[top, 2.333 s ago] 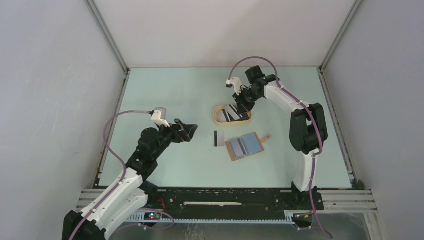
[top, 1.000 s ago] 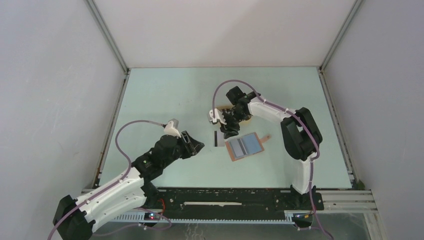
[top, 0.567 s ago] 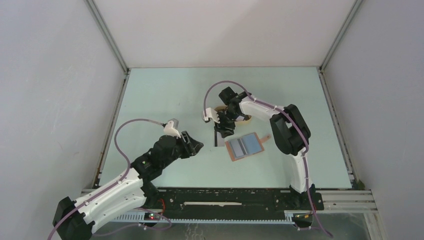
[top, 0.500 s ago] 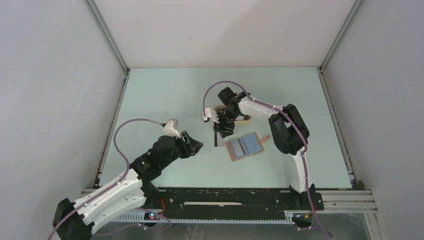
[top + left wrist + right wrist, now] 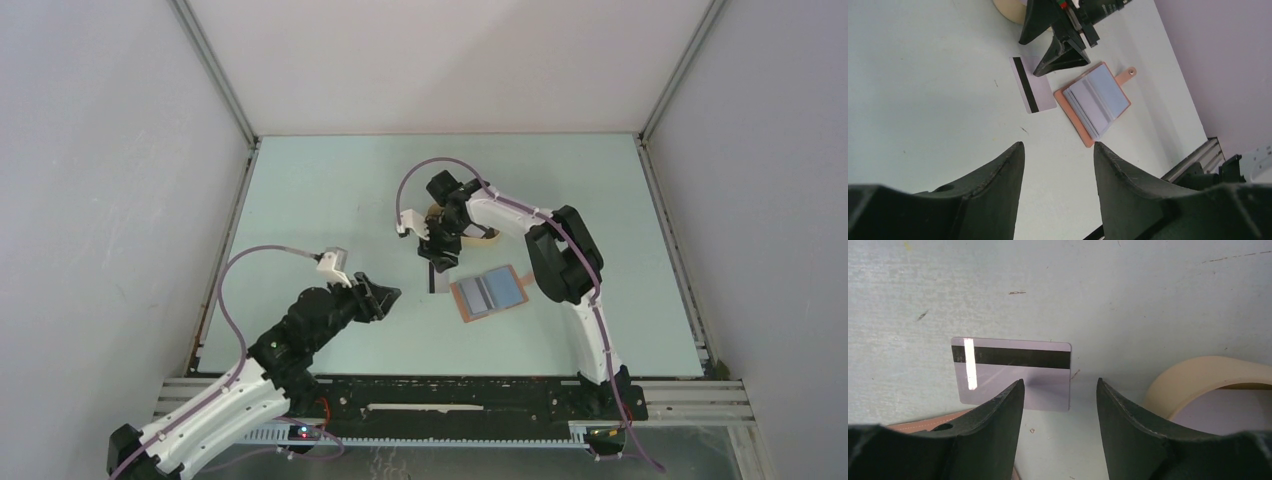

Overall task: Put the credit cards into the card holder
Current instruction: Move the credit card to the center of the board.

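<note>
we see the right gripper (image 5: 1058,384) with its fingers apart and empty, low over one end of a whitish, dark-striped credit card (image 5: 998,375) lying flat on the tabletop (image 5: 330,190). the card holder (image 5: 489,294) lies open just beside that card, blue pockets up. the left gripper (image 5: 1057,147) hangs spread and empty, well apart from both. a beige tray (image 5: 1198,376) sits near the card.

Our right gripper (image 5: 437,262) reaches forward and points down, jaws apart; our left gripper (image 5: 386,297) hovers well above the table, jaws also apart.
</note>
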Tool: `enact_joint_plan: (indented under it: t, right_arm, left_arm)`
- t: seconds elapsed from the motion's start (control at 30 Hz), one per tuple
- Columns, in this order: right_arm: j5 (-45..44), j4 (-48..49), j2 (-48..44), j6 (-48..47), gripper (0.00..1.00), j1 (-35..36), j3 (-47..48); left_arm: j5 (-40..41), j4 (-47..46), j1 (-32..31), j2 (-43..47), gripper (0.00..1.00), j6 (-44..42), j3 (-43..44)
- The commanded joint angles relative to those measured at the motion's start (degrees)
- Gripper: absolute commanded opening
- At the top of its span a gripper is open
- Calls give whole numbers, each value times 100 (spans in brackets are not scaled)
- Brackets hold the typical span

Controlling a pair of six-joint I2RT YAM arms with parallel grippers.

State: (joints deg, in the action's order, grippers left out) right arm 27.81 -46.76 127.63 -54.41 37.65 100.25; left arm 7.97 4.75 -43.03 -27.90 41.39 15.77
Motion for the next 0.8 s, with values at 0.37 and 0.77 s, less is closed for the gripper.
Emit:
enact_joint_plan:
  t: [0.37,0.77]
  right_arm:
    - [17,-589,-185,649,52,517,-711]
    - [-206,-333,-797,1292,49,1024,-1823]
  left_arm:
    - [-1286,-994,-30,-99,71,-1081,-489]
    - [-1957,-2302,-322,250,70,-1292,-1221]
